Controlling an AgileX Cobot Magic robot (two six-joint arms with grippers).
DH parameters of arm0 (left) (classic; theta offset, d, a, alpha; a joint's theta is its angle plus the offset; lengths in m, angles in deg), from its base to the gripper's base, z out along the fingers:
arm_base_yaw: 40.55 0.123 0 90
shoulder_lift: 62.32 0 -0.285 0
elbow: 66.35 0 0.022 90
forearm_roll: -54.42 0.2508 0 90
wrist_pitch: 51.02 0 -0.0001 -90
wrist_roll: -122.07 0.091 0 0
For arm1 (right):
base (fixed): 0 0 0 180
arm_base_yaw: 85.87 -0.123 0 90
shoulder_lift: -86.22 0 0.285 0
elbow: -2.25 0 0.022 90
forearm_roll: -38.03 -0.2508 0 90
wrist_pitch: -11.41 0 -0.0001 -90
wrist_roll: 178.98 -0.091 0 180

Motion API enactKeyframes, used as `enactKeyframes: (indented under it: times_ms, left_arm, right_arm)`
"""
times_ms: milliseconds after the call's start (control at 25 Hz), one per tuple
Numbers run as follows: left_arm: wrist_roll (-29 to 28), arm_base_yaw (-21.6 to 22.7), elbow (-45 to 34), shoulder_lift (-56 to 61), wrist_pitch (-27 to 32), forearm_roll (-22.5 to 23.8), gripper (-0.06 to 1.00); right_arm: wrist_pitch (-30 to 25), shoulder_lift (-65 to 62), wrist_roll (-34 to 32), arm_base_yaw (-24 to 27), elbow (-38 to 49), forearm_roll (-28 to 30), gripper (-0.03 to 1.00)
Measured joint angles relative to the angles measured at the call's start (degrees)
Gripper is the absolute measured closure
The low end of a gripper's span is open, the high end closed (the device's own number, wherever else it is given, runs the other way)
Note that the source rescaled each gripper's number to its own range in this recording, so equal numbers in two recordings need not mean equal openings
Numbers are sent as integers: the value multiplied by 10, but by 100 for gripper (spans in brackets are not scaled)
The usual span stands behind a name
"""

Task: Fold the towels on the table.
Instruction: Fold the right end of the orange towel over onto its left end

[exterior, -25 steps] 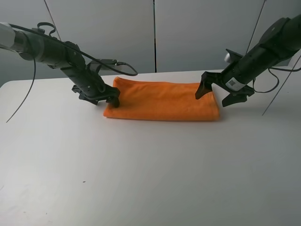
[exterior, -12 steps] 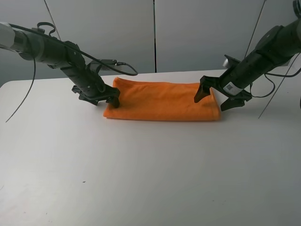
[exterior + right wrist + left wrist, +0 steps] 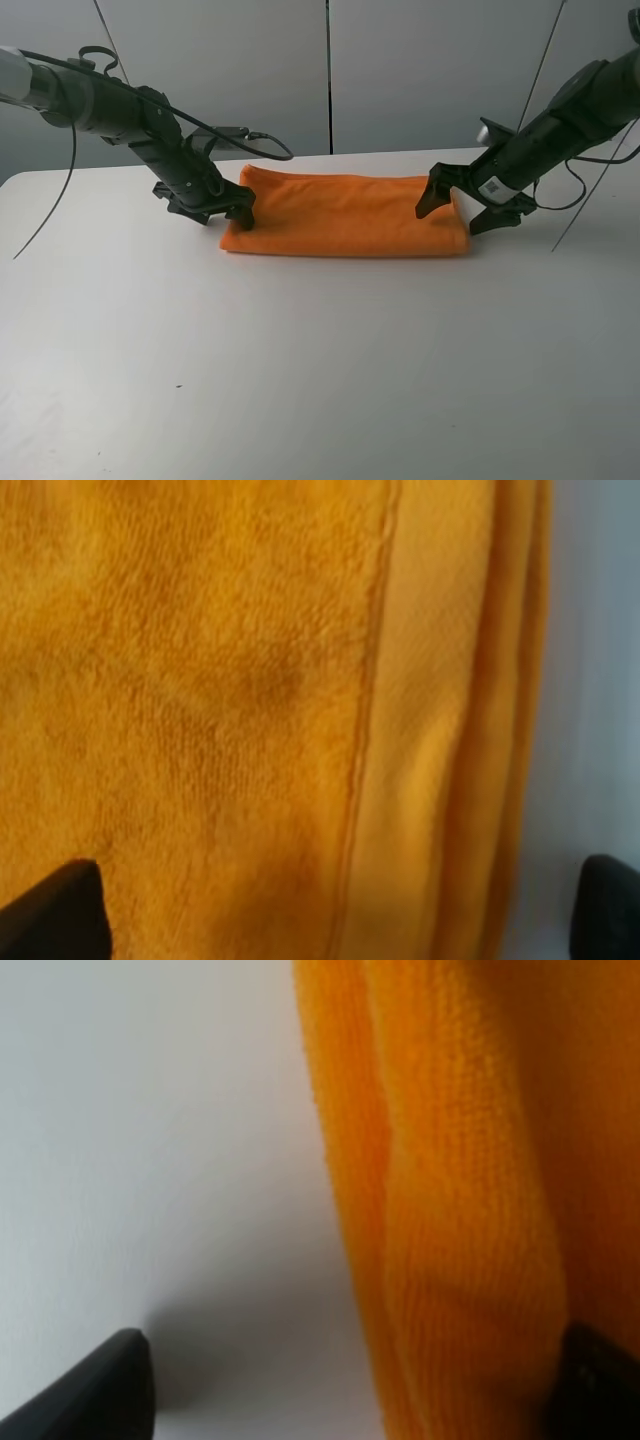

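Spreading wide across the foreground, the plain white desk (image 3: 300,380) is carrying one bright orange towel (image 3: 345,215) toward its far side, well back from the near edge. The towel is lying flat as a long, low folded strip running left to right, its near edge showing as a thick rounded fold and its far left corner poking out a little. Up close, its terry pile is looking fuzzy and mottled, with a smoother woven band (image 3: 420,740) running just inside the stacked edges. The left fingers (image 3: 244,211) are standing spread wide at the towel's left end, one tip at the cloth and the other over the bare desk beside it, gripping nothing. The right fingers (image 3: 428,198) are likewise gaping wide at the right end, straddling that edge with one tip over the cloth and one beyond it, holding nothing. Behind the desk, pale grey wall panels (image 3: 430,70) are closing off the view.
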Motion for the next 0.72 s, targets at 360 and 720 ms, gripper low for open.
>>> enactKeyframes:
  times_ms: [360, 720]
  left_arm:
    - [1, 0, 0, 0, 4, -2, -6]
    - [2, 0, 0, 0, 7, -2, -6]
  right_arm:
    - [-19, 15, 54, 31, -3, -97, -3]
    - [-18, 23, 69, 11, -6, -133, -3]
